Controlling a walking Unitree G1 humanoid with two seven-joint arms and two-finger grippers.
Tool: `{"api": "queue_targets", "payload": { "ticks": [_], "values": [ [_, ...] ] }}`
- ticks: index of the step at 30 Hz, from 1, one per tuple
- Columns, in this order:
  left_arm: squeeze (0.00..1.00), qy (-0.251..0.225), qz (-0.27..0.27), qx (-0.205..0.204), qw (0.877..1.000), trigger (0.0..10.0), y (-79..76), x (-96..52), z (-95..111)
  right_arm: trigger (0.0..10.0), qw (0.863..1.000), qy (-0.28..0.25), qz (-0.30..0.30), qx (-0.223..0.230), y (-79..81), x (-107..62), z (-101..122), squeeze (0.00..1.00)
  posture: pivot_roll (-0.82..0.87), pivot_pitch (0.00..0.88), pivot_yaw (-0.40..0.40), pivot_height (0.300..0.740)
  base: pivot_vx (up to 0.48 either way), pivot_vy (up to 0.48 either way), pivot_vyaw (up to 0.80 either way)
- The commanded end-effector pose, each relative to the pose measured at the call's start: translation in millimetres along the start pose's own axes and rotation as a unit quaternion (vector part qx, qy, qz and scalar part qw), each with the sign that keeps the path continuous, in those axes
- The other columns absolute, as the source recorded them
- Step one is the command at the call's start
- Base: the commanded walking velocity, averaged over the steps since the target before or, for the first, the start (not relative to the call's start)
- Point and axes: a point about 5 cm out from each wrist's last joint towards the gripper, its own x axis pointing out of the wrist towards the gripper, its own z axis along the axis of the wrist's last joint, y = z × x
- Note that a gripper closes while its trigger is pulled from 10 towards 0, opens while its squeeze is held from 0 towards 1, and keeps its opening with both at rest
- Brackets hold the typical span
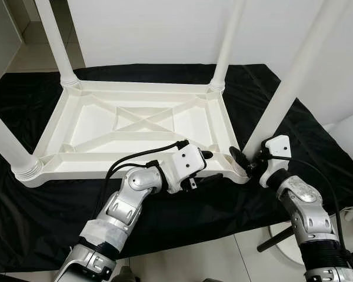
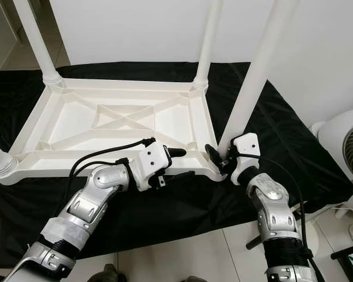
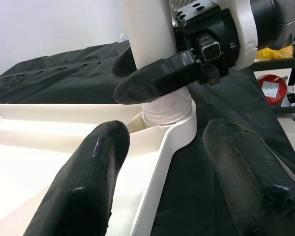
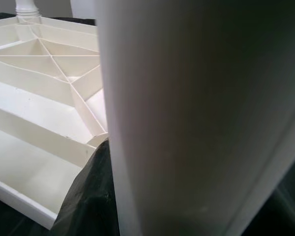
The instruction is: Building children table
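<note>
Black crumpled cloth (image 1: 182,217) spread over a table on pale tiled floor (image 1: 188,258), white wall (image 1: 165,29) behind at 12 o'clock.

White moulded-plastic tabletop (image 1: 135,126), rectangular, inverted on the cloth at scene centre; underside ribbed, with diagonal cross-bracing and raised rim. Smooth, slightly glossy.

White cylindrical plastic legs, four, standing up from the corner sockets: far-left leg (image 1: 56,41) at 11 o'clock, far-right leg (image 1: 226,44) at 1 o'clock, near-left leg (image 1: 9,147) at 9 o'clock with threaded collar, near-right leg (image 1: 288,82) at 3 o'clock.

Left gripper (image 3: 167,162), at the near rim of the tabletop around 5 o'clock, jaws spread wide, nothing grasped; one rounded black rubbery finger (image 3: 83,182) over the inner tray, the other outside above the cloth, rim edge between them. White wrist housing (image 1: 185,164) with black cable.

Right gripper (image 1: 247,161), at the base of the near-right leg, black fingers placed either side of the leg just above its socket; clamped or merely around it, cannot tell.

White round fan housing (image 2: 347,141) at 3 o'clock, beyond the cloth edge.
</note>
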Motion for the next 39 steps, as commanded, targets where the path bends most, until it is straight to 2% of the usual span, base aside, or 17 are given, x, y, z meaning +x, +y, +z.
{"api": "queue_targets", "payload": {
  "ticks": [1,8,9,15,20,21,22,24,25,27,31,33,36,39],
  "values": [
    [0.00,0.012,0.032,-0.001,0.999,10.0,2.9,-1.4,-3.5,0.0,0.999,0.021,0.025,0.011,8.6,-1.5,-11.7,0.00,0.04,0.000,-0.036,0.740,0.000,0.000,0.00],
    [0.00,0.013,0.032,-0.002,0.999,10.0,2.3,-1.5,-3.9,0.0,1.000,0.017,0.008,0.019,3.3,-5.0,-14.3,0.00,0.03,0.000,-0.036,0.740,0.000,0.000,0.00],
    [0.00,0.013,0.032,-0.002,0.999,10.0,2.3,-1.3,-4.0,10.0,0.999,0.021,-0.023,0.025,-0.1,-5.2,-14.4,0.00,0.03,0.000,-0.033,0.740,0.000,0.000,0.00],
    [0.00,0.006,0.034,-0.016,0.999,10.0,2.1,-1.4,-2.9,10.0,0.989,0.014,-0.140,0.036,3.7,-1.6,-10.6,0.00,0.02,0.000,-0.029,0.740,0.000,0.000,0.00],
    [0.00,0.003,0.044,-0.026,0.999,10.0,5.0,-1.7,-1.5,10.0,0.982,0.011,-0.178,0.055,7.1,0.8,-8.7,0.00,0.02,0.000,-0.032,0.740,0.000,0.000,0.00],
    [0.00,0.002,0.050,-0.030,0.998,10.0,6.5,-1.8,-1.5,10.0,0.976,0.008,-0.207,0.068,8.7,2.6,-6.6,0.00,0.02,0.000,-0.036,0.740,0.000,0.000,0.00],
    [0.00,0.002,0.050,-0.030,0.998,10.0,6.5,-1.8,-1.5,10.0,0.976,0.008,-0.207,0.068,8.7,2.6,-6.6,0.00,0.02,0.000,-0.036,0.740,0.000,0.000,0.00],
    [0.00,0.002,0.055,-0.033,0.998,10.0,7.2,-1.9,-1.3,10.0,0.957,0.006,-0.276,0.095,11.3,5.0,-3.3,0.00,0.03,0.000,-0.039,0.740,0.000,0.000,0.00],
    [0.00,0.002,0.055,-0.033,0.998,10.0,7.2,-1.9,-1.3,10.0,0.957,0.006,-0.276,0.095,11.3,5.0,-3.3,0.00,0.03,0.000,-0.039,0.740,0.000,0.000,0.00],
    [0.00,0.002,0.055,-0.033,0.998,10.0,6.6,-2.1,-1.3,10.0,0.943,0.011,-0.318,0.098,17.6,7.3,-2.1,0.00,0.03,0.000,-0.042,0.740,0.000,0.000,0.00],
    [0.00,0.002,0.055,-0.033,0.998,10.0,6.3,-2.1,-1.4,10.0,0.939,0.012,-0.327,0.102,20.6,8.4,-2.0,0.00,0.03,0.000,-0.046,0.740,0.000,0.000,0.00],
    [0.00,0.003,0.056,-0.032,0.998,10.0,5.5,-2.1,-1.7,10.0,0.926,0.016,-0.357,0.122,27.0,13.7,-3.3,0.00,0.03,0.000,-0.052,0.740,0.000,0.000,0.00],
    [0.00,0.004,0.056,-0.031,0.998,10.0,5.0,-2.1,-1.7,10.0,0.925,0.014,-0.360,0.123,30.3,17.2,-1.0,0.00,0.03,0.000,-0.053,0.740,0.000,0.000,0.00],
    [0.00,0.004,0.056,-0.032,0.998,10.0,4.4,-2.0,-1.7,10.0,0.930,0.008,-0.351,0.110,34.0,19.7,3.8,0.00,0.03,0.000,-0.057,0.740,0.000,0.000,0.00]
  ]
}}
